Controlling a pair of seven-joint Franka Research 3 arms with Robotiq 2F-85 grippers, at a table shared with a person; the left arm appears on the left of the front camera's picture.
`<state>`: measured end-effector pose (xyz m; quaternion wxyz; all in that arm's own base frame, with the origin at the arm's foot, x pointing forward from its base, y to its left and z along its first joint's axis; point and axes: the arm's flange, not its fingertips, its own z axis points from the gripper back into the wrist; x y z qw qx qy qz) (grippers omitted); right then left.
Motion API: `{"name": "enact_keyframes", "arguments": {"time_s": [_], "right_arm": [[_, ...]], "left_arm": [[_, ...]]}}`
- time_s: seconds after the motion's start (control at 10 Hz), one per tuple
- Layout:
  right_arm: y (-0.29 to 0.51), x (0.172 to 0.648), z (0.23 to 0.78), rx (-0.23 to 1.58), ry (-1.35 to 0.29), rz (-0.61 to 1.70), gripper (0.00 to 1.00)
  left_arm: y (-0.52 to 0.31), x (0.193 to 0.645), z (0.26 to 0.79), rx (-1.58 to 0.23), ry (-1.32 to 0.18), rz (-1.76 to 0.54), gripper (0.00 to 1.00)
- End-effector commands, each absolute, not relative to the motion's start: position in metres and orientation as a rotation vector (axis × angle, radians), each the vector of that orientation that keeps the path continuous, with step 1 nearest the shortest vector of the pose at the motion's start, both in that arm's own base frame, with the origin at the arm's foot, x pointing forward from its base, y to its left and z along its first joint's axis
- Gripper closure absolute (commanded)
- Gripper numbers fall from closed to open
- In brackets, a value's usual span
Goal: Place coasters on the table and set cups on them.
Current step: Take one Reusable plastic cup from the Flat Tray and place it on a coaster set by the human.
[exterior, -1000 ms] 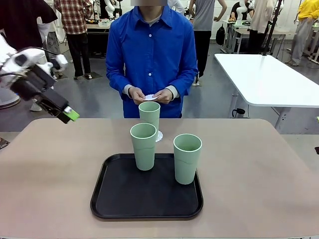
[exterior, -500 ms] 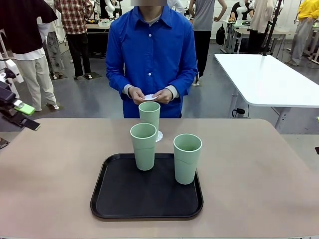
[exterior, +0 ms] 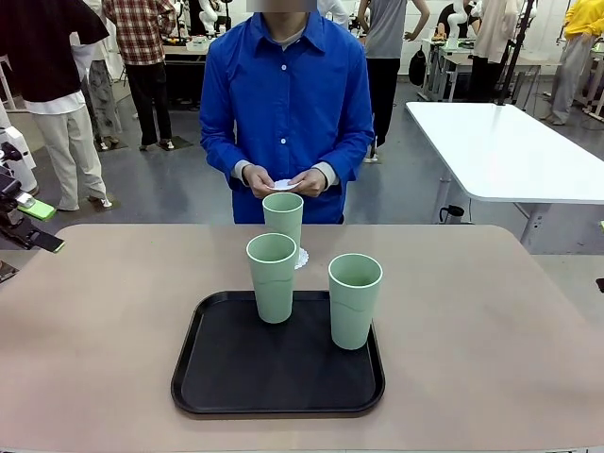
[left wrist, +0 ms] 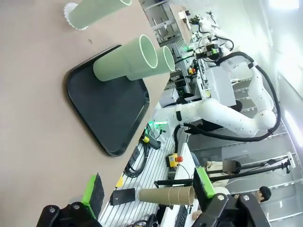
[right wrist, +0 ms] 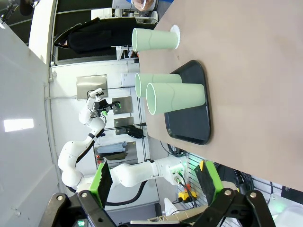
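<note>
One mint-green cup (exterior: 283, 219) stands on a lacy coaster (exterior: 301, 257) on the tan table (exterior: 113, 321), just behind the black tray (exterior: 217, 377). Two more cups (exterior: 272, 276) (exterior: 355, 300) stand upright on the tray. The person's hands hold another white coaster (exterior: 283, 183) at waist height. My left gripper (exterior: 36, 226) hangs open at the far left edge, well away from the cups. In the left wrist view the left gripper (left wrist: 147, 189) is open and holds nothing, with the tray (left wrist: 109, 104) ahead. The right gripper (right wrist: 155, 179) is open and holds nothing, looking at the cups (right wrist: 175, 98) from far off.
A white rectangular table (exterior: 500, 151) stands behind on the right. Other people stand in the background. Bare tabletop lies to the left and right of the tray.
My left gripper has pulled back from above the table's far left corner to the picture's left edge. The cups, the tray and the person's hands have stayed put.
</note>
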<state>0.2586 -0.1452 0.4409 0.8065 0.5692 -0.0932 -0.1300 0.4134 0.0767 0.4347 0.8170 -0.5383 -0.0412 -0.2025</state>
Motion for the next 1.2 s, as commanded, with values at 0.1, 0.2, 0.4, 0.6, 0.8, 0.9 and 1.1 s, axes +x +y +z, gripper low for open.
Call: {"name": "enact_keyframes", "arguments": {"time_s": [0.1,0.2,0.4,0.6,0.8,0.9,1.1], "right_arm": [[-0.145,0.26,0.442,1.236,-0.207,-0.275,0.0],[-0.145,0.26,0.442,1.236,-0.207,-0.275,0.0],[-0.145,0.26,0.442,1.236,-0.207,-0.275,0.0],[-0.145,0.26,0.442,1.236,-0.207,-0.275,0.0],[-0.145,0.26,0.442,1.236,-0.207,-0.275,0.0],[-0.145,0.26,0.442,1.236,-0.207,-0.275,0.0],[-0.145,0.26,0.442,1.236,-0.207,-0.275,0.0]], "left_arm": [[0.103,0.411,0.414,-1.179,-0.098,-0.293,0.0],[0.114,0.407,0.402,-1.208,-0.109,-0.242,0.0],[0.135,0.392,0.379,-1.272,-0.151,-0.172,0.0],[0.156,0.378,0.369,-1.296,-0.19,-0.125,0.0],[0.167,0.371,0.37,-1.295,-0.217,-0.113,0.0],[0.167,0.373,0.372,-1.293,-0.225,-0.125,0.0],[0.171,0.373,0.367,-1.275,-0.185,-0.097,0.0]]}}
